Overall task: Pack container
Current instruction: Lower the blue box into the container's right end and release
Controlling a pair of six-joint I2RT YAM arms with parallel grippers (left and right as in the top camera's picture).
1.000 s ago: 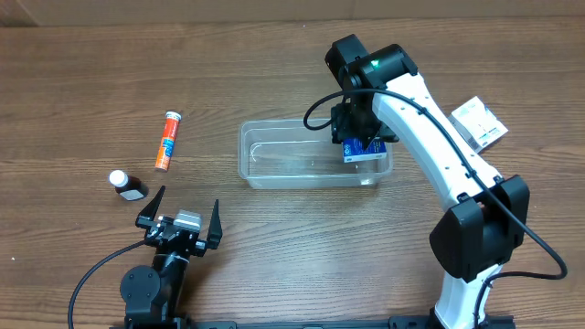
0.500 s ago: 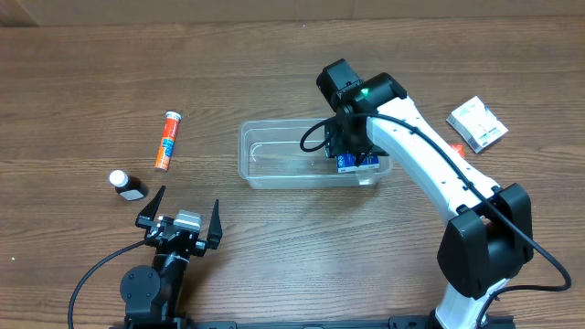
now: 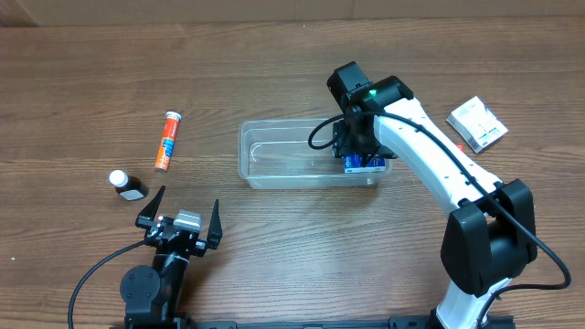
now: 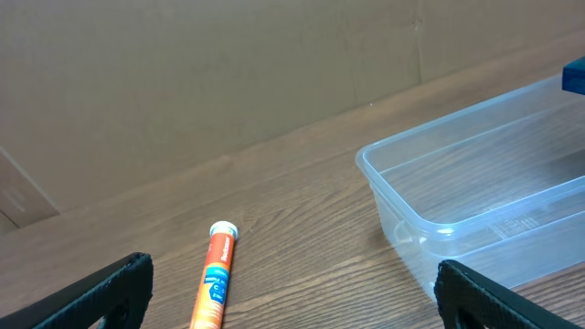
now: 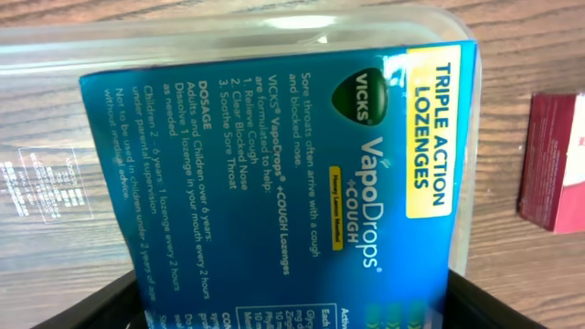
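Note:
The clear plastic container (image 3: 245, 157) lies mid-table; it also shows in the left wrist view (image 4: 402, 196) and the right wrist view (image 5: 228, 37). My right gripper (image 3: 359, 152) (image 5: 297, 315) is opening around a blue Vicks VapoDrops box (image 3: 364, 164) (image 5: 274, 174) and is letting go of it inside the container's right end. A corner of the box shows in the left wrist view (image 4: 575, 75). My left gripper (image 3: 187, 203) (image 4: 294, 291) is open and empty, near the front left of the table.
An orange tube (image 3: 168, 140) (image 4: 216, 279) lies left of the container. A small dark bottle with a white cap (image 3: 128, 185) lies further left. A white box (image 3: 477, 123) lies at the right. A dark red box (image 5: 553, 160) lies beside the container.
My right gripper has moved the blue box from over the container's right rim down into its right end. The left arm has not moved.

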